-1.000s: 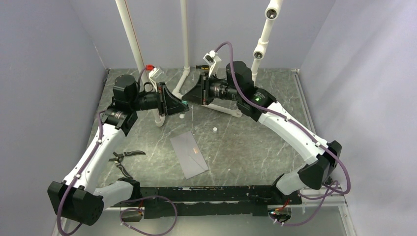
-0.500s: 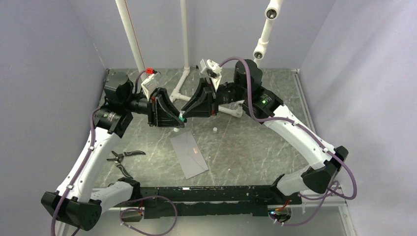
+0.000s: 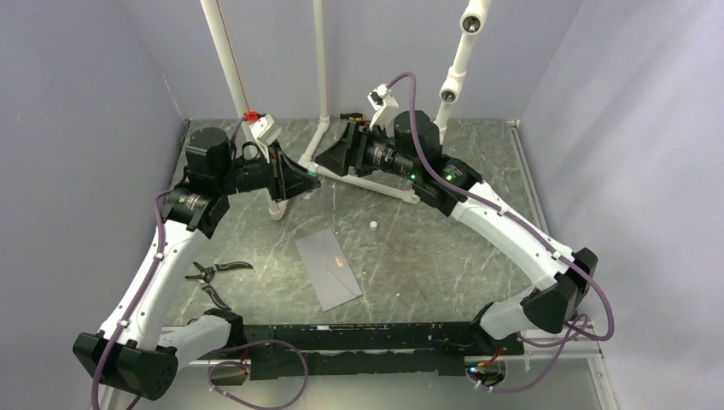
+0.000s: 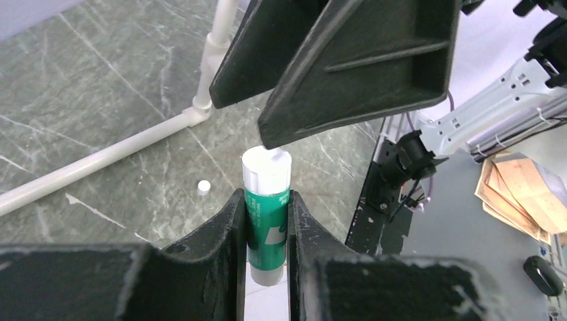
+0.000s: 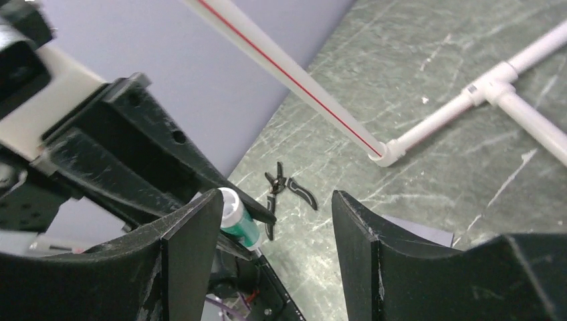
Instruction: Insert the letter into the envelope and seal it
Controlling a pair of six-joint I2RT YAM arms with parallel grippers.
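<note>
Top external view: grey-green veined table (image 3: 444,256), lilac walls (image 3: 77,128) on three sides, white pipes (image 3: 321,68) rising at the far end.
The envelope (image 3: 328,269) lies flat and askew near the table's middle, in the same spot as half a second ago; the letter cannot be made out apart from it. Black pliers (image 3: 213,278) lie to its left and a small white round piece (image 3: 373,224) beyond it. The left pincer (image 3: 309,175) is clenched on a green-and-white glue stick (image 4: 266,221). The right pincer (image 5: 275,197) is spread wide, released. Both are still beyond the envelope, where they met earlier.
</note>
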